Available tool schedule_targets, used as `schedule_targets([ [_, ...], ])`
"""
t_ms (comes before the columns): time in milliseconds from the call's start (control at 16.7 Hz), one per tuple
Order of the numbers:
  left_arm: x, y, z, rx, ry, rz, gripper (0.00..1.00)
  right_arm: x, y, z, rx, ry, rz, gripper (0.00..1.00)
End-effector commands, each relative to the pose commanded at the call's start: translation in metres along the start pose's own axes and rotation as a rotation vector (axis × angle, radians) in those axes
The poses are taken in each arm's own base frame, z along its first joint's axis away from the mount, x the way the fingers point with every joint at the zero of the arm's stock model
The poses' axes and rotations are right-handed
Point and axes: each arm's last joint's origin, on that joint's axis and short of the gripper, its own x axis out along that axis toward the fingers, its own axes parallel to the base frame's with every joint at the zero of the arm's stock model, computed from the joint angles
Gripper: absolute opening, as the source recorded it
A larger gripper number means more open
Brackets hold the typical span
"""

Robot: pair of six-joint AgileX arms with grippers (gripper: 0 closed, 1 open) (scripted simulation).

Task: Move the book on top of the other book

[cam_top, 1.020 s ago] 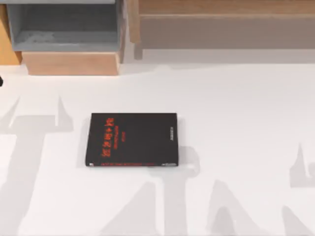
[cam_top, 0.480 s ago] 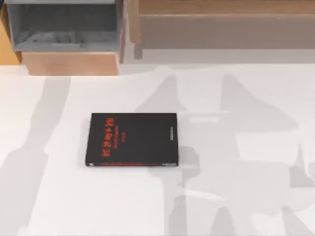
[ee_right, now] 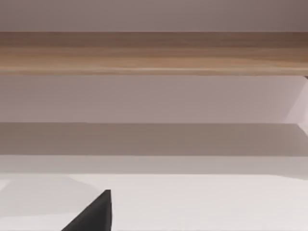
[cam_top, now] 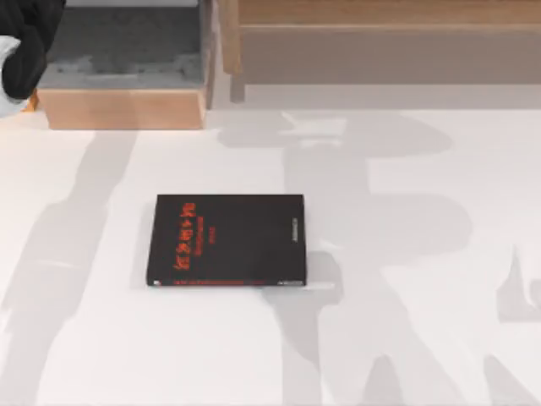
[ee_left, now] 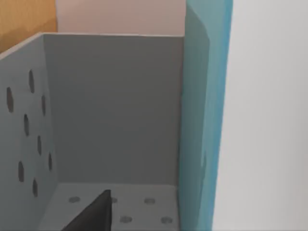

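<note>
Left arm [cam_top: 25, 46] has just swung in at the far-left grey bin [cam_top: 127, 72], gripper state unclear, teal book [ee_left: 204, 120] standing upright beside the bin wall, black book [cam_top: 226, 240] unmoved mid-table: pickup approach starting, nothing stacked.

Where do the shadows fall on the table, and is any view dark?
Top view: broad grey arm shadows streak the white table on both sides of the black book, one touching its right edge. No view is dark; both wrist views are evenly lit.
</note>
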Motion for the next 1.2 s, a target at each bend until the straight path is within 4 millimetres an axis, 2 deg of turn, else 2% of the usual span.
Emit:
schedule_targets([
  [300,0.0,0.002,-0.001,0.0,0.004,0.004,1.0,0.0,0.0,0.0,0.0,0.0,0.0,1.0],
  [720,0.028,0.0,0.0,0.0,0.0,0.0,1.0,0.0,0.0,0.0,0.0,0.0,0.0,1.0],
  [960,0.03,0.0,0.0,0.0,0.0,0.0,1.0,0.0,0.0,0.0,0.0,0.0,0.0,1.0],
  [1200,0.03,0.0,0.0,0.0,0.0,0.0,0.7,0.0,0.0,0.0,0.0,0.0,0.0,1.0],
])
